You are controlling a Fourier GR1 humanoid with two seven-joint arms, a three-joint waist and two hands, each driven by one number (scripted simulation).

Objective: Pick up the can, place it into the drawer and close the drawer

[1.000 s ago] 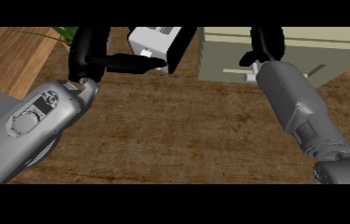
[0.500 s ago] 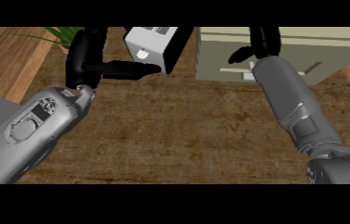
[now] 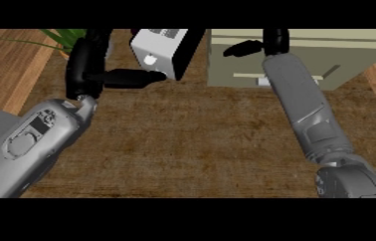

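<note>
No can shows in the head view. A beige drawer unit (image 3: 334, 60) with a pale handle stands at the top right, partly behind my right forearm; whether its drawer is open I cannot tell. My right hand (image 3: 274, 42) is raised in front of the unit at the top edge, thumb pointing left and fingers running up out of view, holding nothing. At the upper left my left hand (image 3: 86, 68) is open with fingers up, its thumb stretched right until its tip meets a white box-shaped appliance (image 3: 158, 50).
The brown counter top (image 3: 191, 135) fills the middle between my forearms. A green plant (image 3: 64, 36) shows at the top left, with lighter wood (image 3: 22, 65) along the left edge.
My right hand has moved up toward the top edge, in front of the drawer unit. My left thumb has dropped slightly beside the white appliance.
</note>
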